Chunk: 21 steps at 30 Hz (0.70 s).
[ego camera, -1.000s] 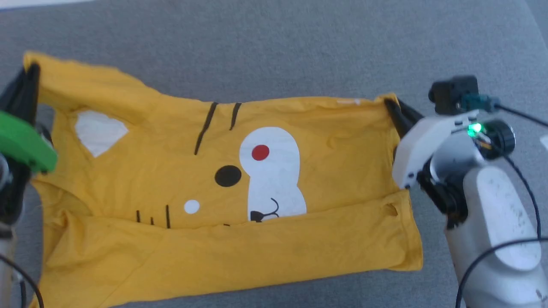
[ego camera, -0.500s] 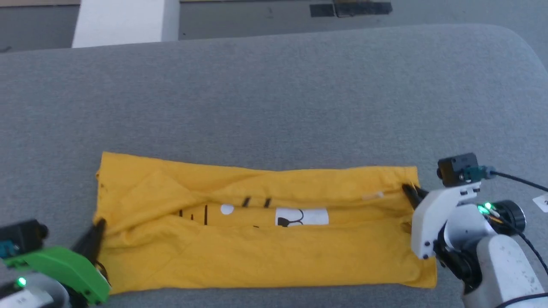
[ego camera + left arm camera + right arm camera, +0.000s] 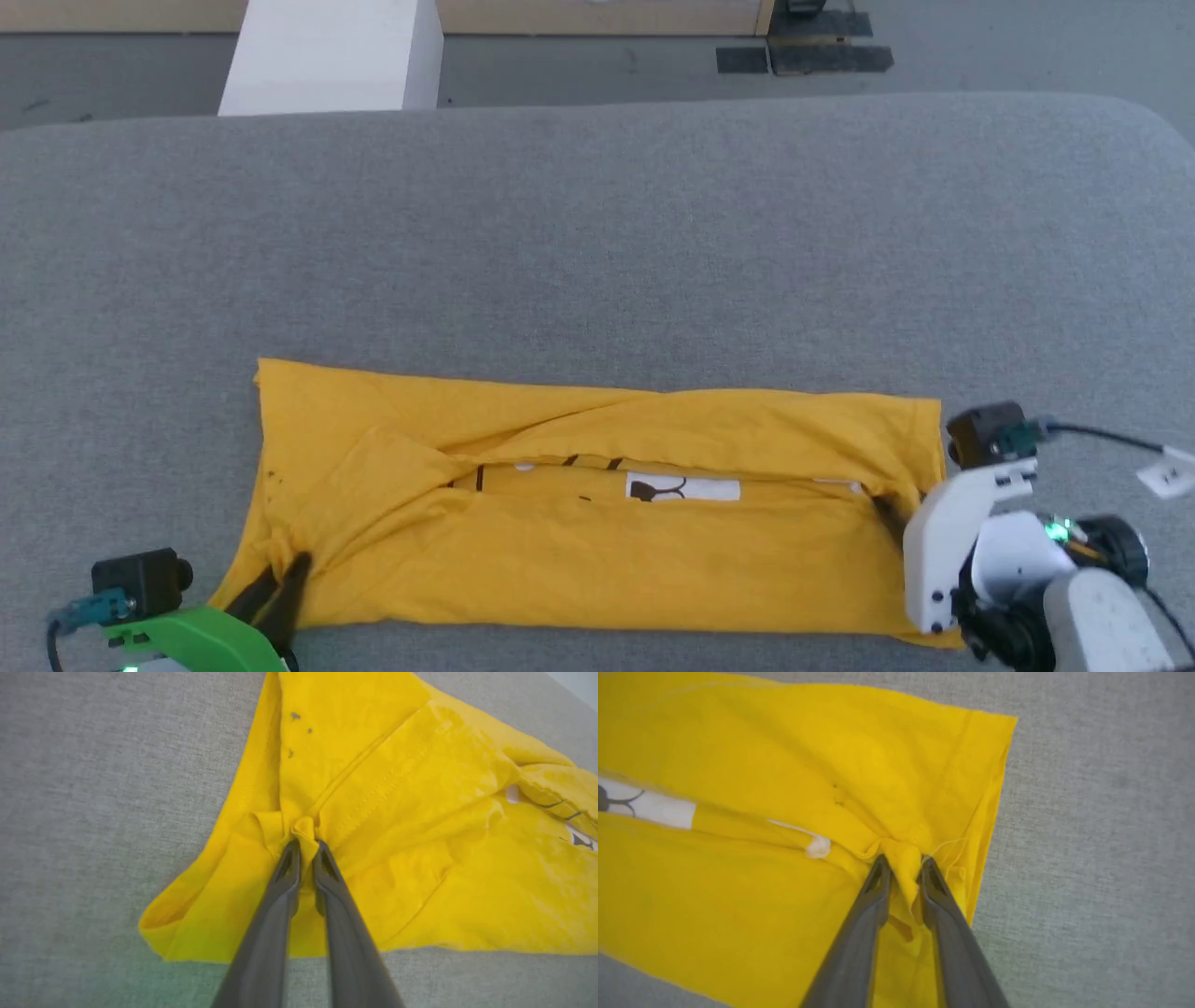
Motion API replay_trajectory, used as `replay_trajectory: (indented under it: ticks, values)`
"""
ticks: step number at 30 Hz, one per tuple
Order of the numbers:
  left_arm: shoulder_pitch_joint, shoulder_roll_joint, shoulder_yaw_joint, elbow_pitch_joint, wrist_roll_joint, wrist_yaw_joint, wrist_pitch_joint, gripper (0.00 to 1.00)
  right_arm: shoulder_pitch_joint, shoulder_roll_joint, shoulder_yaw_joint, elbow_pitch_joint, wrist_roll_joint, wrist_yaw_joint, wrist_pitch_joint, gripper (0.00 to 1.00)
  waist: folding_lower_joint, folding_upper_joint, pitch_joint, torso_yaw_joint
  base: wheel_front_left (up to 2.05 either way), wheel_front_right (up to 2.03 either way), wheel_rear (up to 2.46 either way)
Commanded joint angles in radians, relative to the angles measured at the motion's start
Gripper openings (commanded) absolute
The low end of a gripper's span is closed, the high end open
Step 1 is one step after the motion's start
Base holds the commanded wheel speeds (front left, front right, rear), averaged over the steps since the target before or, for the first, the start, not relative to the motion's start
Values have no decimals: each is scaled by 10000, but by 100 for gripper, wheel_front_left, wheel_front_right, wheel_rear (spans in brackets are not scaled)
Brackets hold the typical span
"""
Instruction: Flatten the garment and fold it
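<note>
- Left fingers opening around a pucker of the garment; right fingers slightly parted, fold between the tips, grip or release impossible to tell.
- Garment flat on the grey surface, stretched from one finger pair to the other.
- Far long edge just laid over toward the fingers; lengthwise fold probably done.
- A second ago: held spread, face print bare. Now a thin strip of print left.
</note>
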Motion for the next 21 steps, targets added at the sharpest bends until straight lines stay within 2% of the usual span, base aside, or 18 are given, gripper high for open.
replay_trajectory:
  ticks: [1,7,11,16,21]
  values:
    - [61,-138,-65,-19,508,12,-788,100,792,320,-392,-366,234,-15,-342,100,1,0,-417,90,0,0,0]
    - [-328,-450,-92,-438,1688,306,-2791,100,1764,639,-1036,-1599,587,-15,-1810,100,1,0,-752,174,0,0,0]
    - [-846,-588,-133,-421,2472,595,-3731,100,2178,659,-1265,-1886,1478,-15,-3135,100,1,0,-869,172,0,0,0]
    - [-1664,-767,-26,-184,3331,805,-4179,100,2203,662,-1493,-1480,1972,-15,-4195,100,1,0,-961,136,0,0,0]
    - [-2315,-1130,180,25,3868,816,-4237,100,1676,663,-1614,-466,2261,-15,-4079,100,1,0,-946,62,0,0,0]
